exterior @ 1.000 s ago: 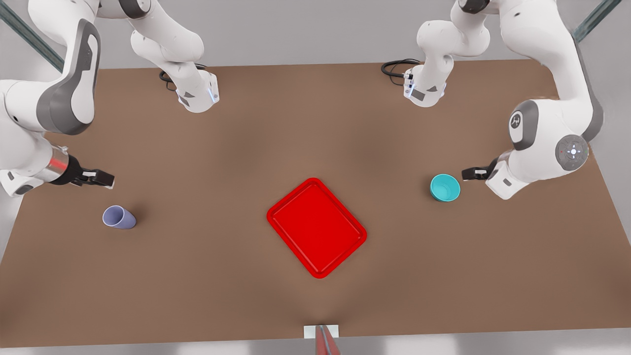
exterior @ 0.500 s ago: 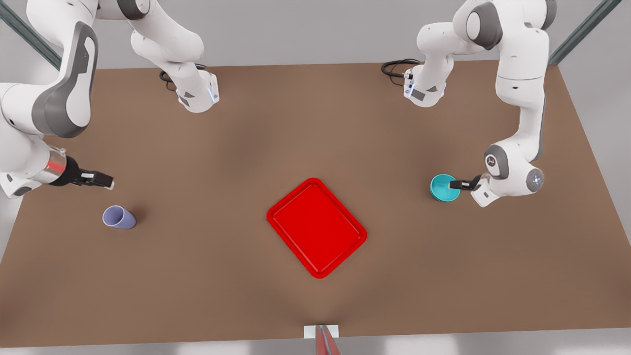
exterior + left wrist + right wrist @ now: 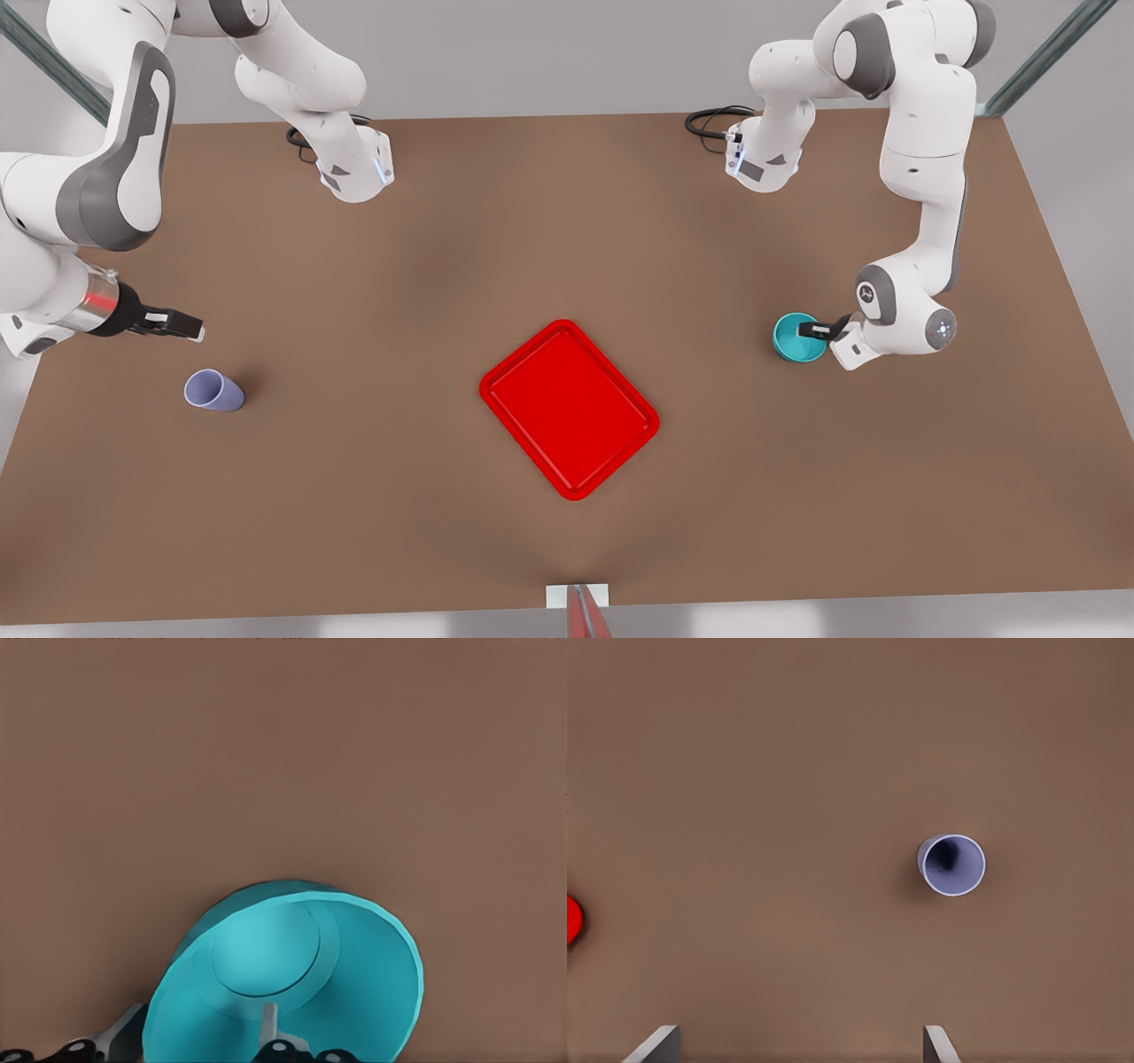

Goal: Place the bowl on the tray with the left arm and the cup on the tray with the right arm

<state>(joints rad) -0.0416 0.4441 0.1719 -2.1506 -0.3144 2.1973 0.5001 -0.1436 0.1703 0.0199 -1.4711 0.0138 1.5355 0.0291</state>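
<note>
The bowl (image 3: 799,338) is seen upright and empty on the table (image 3: 443,266) at the front view's right, well apart from the tray (image 3: 569,408), which lies bare at the centre. The left gripper (image 3: 813,330) is set astride the bowl's rim, one finger (image 3: 268,1024) inside and one outside, not yet clamped. The empty cup (image 3: 213,390) is stood at the left, with the right gripper (image 3: 188,326) held spread near it.

Open table (image 3: 425,292) is lying between cup (image 3: 213,391) and tray (image 3: 570,408), and between bowl (image 3: 797,338) and tray; nothing is blocking either path.
</note>
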